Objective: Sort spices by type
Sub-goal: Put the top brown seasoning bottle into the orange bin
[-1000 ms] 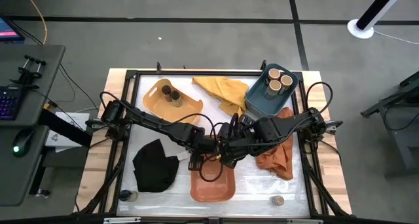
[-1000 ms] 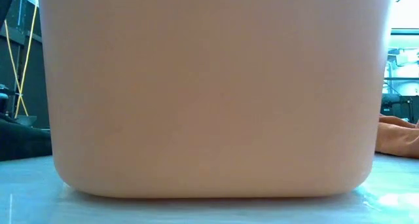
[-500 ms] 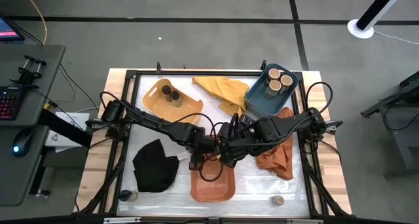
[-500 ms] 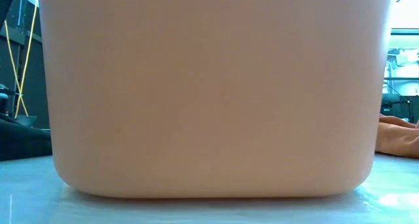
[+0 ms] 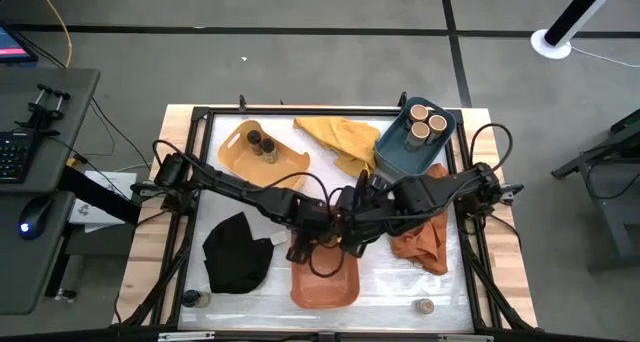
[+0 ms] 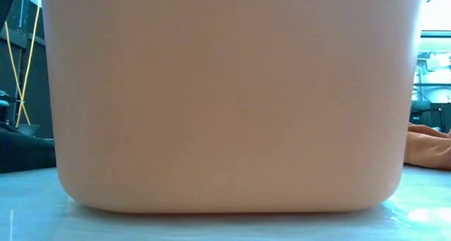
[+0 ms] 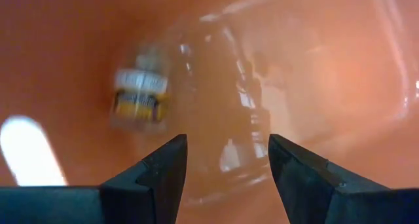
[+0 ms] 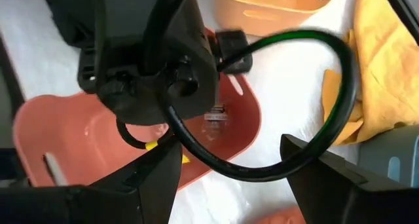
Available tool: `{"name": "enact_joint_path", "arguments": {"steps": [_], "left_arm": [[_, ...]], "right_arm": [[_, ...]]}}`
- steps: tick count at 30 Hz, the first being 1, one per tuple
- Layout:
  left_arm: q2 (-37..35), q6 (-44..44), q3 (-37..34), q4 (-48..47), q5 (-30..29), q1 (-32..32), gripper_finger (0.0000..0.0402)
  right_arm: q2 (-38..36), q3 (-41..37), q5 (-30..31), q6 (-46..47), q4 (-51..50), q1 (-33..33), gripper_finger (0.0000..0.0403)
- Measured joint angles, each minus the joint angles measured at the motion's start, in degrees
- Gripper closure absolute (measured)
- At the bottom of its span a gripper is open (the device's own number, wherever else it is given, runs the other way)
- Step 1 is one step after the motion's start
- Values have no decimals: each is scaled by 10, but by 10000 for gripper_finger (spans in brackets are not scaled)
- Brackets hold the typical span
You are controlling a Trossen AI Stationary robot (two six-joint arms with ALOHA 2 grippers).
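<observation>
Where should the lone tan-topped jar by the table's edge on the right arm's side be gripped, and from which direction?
Grip the jar across its round side wall, just below the lid, coming straight down from above. It seems to stand upright, round top facing up, and bare table surrounds it, so there is probably room on both sides.

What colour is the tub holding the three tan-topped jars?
Blue: the tub at the table's far right corner, seen best in the high view.
</observation>
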Motion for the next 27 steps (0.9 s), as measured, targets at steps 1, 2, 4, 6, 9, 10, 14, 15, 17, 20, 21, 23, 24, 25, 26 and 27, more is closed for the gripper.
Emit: {"name": "enact_joint_path", "arguments": {"steps": [1,2,4,6,9,10,14,15,17,20,21,23,24,25,26,27], "left_arm": [[0,19,0,8,2,-2,202],[0,37,0,16,2,-4,202],[0,67,0,39,2,-10,202],[0,90,0,67,2,-14,202],[0,117,0,115,-8,-17,202],[1,120,0,129,-19,-18,202],[6,111,0,138,-55,-6,202],[9,108,0,136,-55,-2,202],[20,98,0,121,-55,4,202],[43,100,-1,118,-53,9,202],[51,104,-1,117,-54,10,202],[61,107,-1,118,-62,11,202],[61,101,-1,118,-64,11,202],[61,96,-1,118,-70,11,202],[61,96,-1,120,-79,11,202],[61,97,-1,122,-84,11,202]], "right_arm": [[-6,0,0,0,1,1,151],[-14,0,0,0,2,4,151],[-32,0,7,8,2,7,151],[-50,0,24,27,2,10,151],[-70,0,52,54,2,13,151],[-73,0,59,62,1,14,151],[-79,0,74,80,0,17,151],[-79,0,74,81,0,17,151],[-79,0,74,81,0,18,151],[-78,0,77,78,-1,18,151],[-78,0,81,77,-1,18,151],[-78,0,85,76,0,17,151],[-78,0,85,75,-1,17,151],[-78,0,85,72,-1,17,151],[-78,0,86,71,-1,17,151],[-78,0,86,71,-1,17,151]]}}
